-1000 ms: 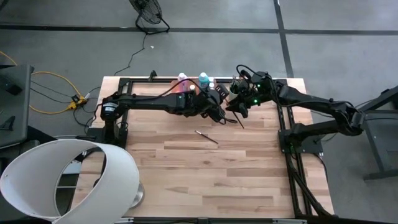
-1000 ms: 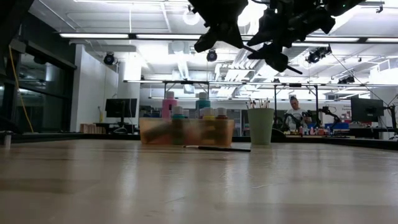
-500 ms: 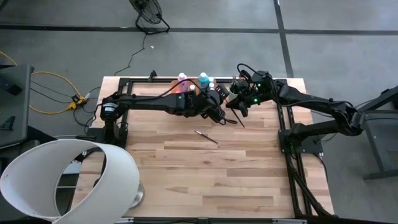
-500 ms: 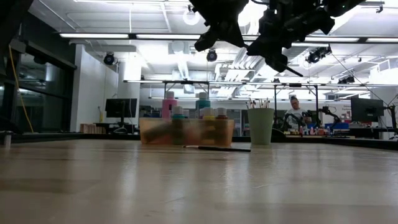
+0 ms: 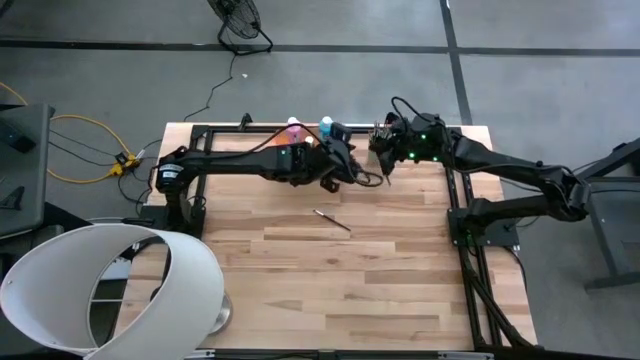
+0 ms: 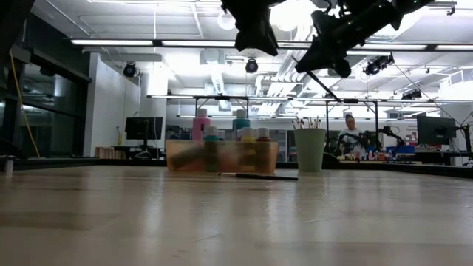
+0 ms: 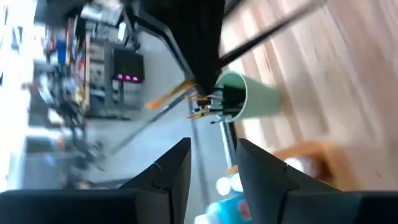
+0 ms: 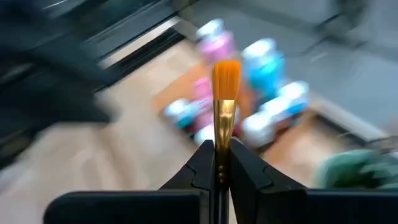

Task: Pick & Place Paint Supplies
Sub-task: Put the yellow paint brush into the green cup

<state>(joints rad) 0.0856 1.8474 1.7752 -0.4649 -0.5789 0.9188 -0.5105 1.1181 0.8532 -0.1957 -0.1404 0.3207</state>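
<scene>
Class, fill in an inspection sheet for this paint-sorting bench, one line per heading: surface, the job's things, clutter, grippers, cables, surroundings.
Surface: wooden table, mostly bare.
Job's things: paint bottles stand in the orange tray; brushes fill the green cup; one loose paintbrush lies on the table.
Clutter: nothing seen.
Grippers: right gripper shut on an orange-bristled paintbrush, raised near the cup; left gripper open, raised beside the tray.
Cables: yellow cable on the floor.
Surroundings: white lampshade, floor fan, person seated beyond the table.
</scene>
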